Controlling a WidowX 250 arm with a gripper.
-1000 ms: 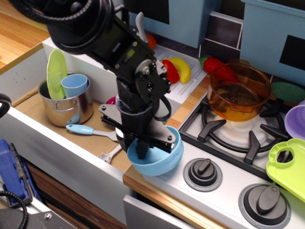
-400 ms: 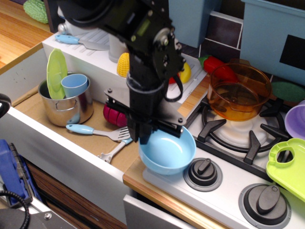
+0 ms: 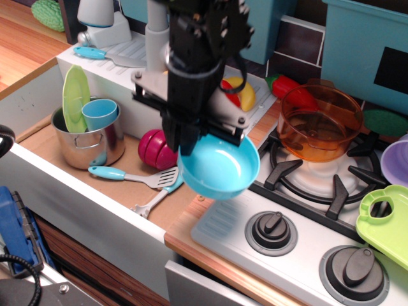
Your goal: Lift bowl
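Observation:
The light blue glossy bowl [image 3: 220,167] hangs in the air above the counter edge, tilted toward the camera, well clear of the surface. My black gripper [image 3: 187,141] comes down from above and is shut on the bowl's left rim. The fingertips are partly hidden by the bowl's rim.
A transparent orange pot [image 3: 319,121] sits on the stove burner at the right. A steel pot [image 3: 89,137] holding a small blue cup [image 3: 100,113] and a green utensil stands in the open drawer at left. A blue-handled spatula [image 3: 131,176] and a magenta object [image 3: 156,150] lie beside it. Stove knobs [image 3: 273,231] are below the bowl. A green plate [image 3: 386,220] is at the right edge.
My gripper has risen with the bowl in it. The bowl went from resting at the counter edge to hanging tilted in the air above it.

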